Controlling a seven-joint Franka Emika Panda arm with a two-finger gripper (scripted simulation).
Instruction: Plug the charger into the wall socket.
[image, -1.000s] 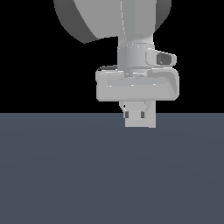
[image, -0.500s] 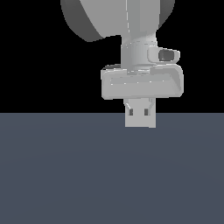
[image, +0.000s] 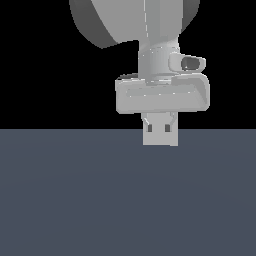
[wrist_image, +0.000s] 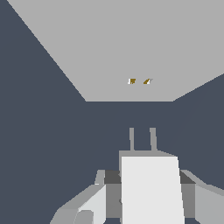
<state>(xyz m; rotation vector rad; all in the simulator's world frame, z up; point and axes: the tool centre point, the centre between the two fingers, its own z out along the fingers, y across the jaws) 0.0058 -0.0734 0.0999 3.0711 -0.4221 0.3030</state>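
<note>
In the wrist view my gripper (wrist_image: 148, 178) is shut on the charger (wrist_image: 151, 192), a white block with two thin prongs (wrist_image: 131, 139) pointing ahead. The wall socket (wrist_image: 118, 48) is a flat light-grey plate in front of the prongs, with two small holes (wrist_image: 132, 81) close together. A gap of dark floor lies between the prongs and the plate. The prongs stand roughly in line with the holes. In the exterior view the socket (image: 160, 134) stands upright below my hand (image: 162, 95), behind the charger.
A dark blue-grey floor (image: 75, 200) spreads under everything, with black background above. The arm's large grey links (image: 130, 20) hang over the hand. Nothing else shows.
My hand has shifted slightly toward the exterior view's right over the last second. The socket plate has not moved. The grip on the charger is unchanged.
</note>
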